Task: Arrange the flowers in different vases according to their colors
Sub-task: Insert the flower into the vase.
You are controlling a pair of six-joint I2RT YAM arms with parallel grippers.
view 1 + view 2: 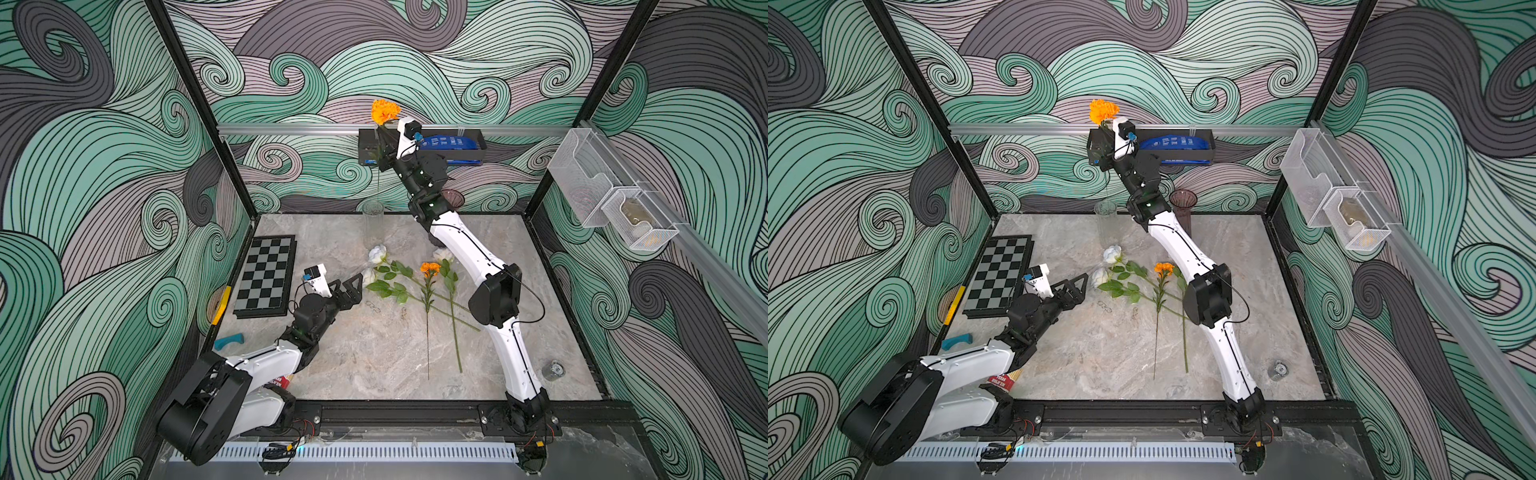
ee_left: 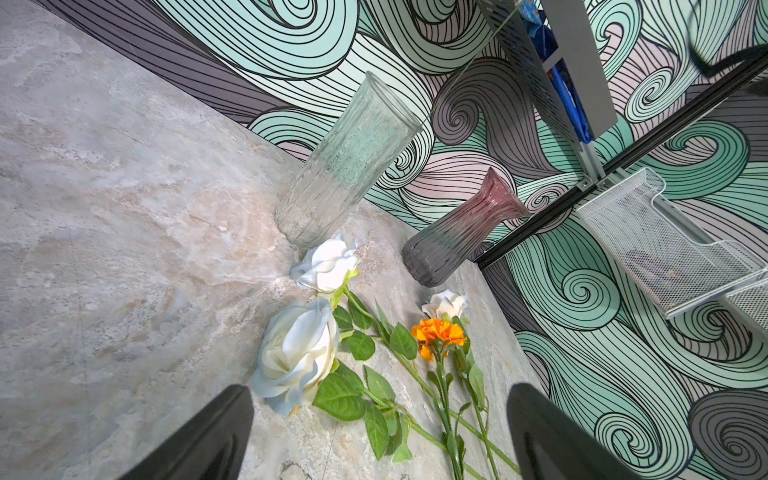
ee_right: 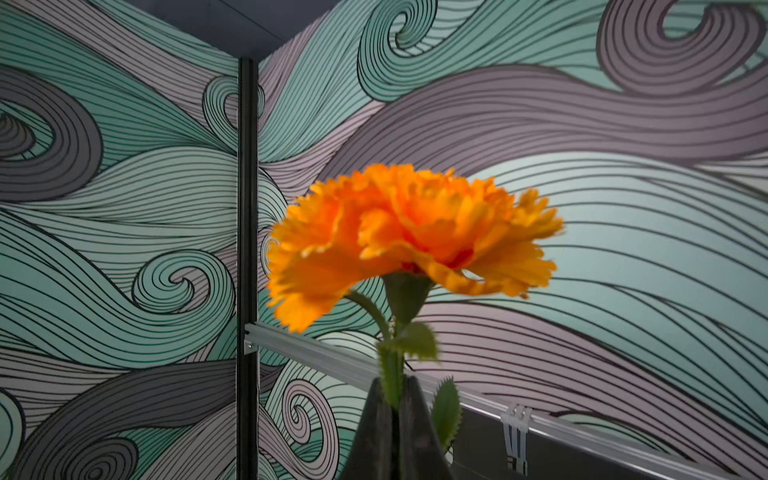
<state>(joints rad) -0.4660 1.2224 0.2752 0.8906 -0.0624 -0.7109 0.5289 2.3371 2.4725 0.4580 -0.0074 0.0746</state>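
High above the clear vase, in the right claw: 1 orange flower, clamped tight on the stem just under the bloom. Thin stem hanging down to that vase's mouth; tip at the rim or just inside, hard to tell. Step in hand, by the look of it: feeding this stem into the glass. Next: lower straight, keep the tip within the rim, let go only once deep enough to stand.

In front of the clear vase, flat on the table: 3 white roses and the other orange flower, stems crossing. Beside those, left claw spread wide, empty, aimed at the nearest rose. Near the clear vase, to its right: purple vase, nothing showing inside.

Free air straight over the clear vase; close behind it, back wall and black tray. Narrow mouth, so little margin sideways; possible tip-over from a nudge.
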